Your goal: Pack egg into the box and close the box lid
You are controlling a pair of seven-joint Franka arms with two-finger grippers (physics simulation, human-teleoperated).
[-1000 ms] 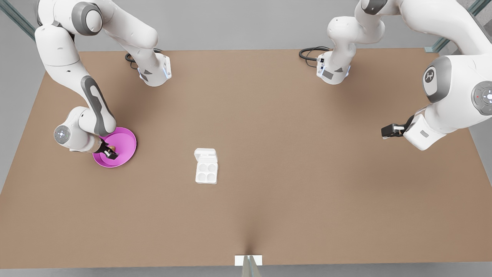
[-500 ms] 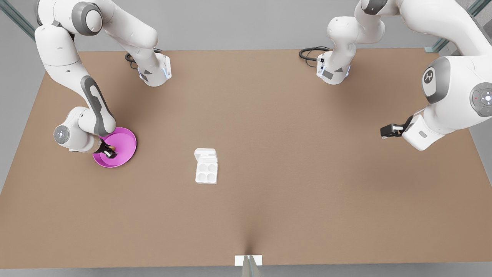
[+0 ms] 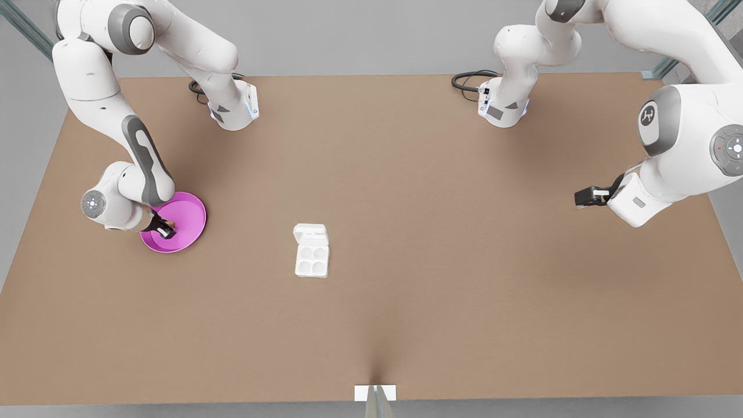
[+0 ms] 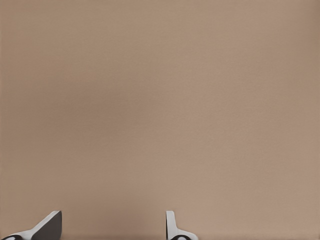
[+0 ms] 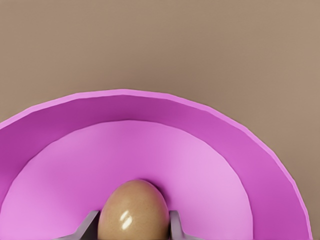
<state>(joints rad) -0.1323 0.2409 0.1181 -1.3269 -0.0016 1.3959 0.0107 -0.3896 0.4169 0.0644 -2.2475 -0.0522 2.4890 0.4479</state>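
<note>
A: Item one, largest: the table [image 3: 406, 203], brown. Landmark for all entries: the box [image 3: 312, 258].

B: Box state?

A: White carton, four empty cups, the box lid [image 3: 311, 234] laid open flat on its far side, towards the arm bases. Hinge runs across the front view.

B: Next entry.

A: Pink plate [image 3: 188, 209], well apart from the box, towards the front view's left. On it, the egg [image 5: 133, 210], tan-brown. In the right wrist view its blunt end faces the camera and it rises between the two fingers [image 5: 90, 226], one on each flank; its long axis looks to run along the fingers rather than across them.

B: Gripped?

A: The right gripper [image 3: 163, 227] has its fingers closed in to the shell on both sides, as far as I can judge; whether the egg has left the plate I cannot tell.

B: And the other arm?

A: The left gripper [image 3: 586, 197] waits well apart from the box, towards the front view's right, over bare table; fingers [image 4: 47, 227] spread wide, holding nothing.

B: Deciding relation?

A: The right gripper already flanks the egg; the box lies to the plate's side, so a lift and sideways carry looks due.
</note>
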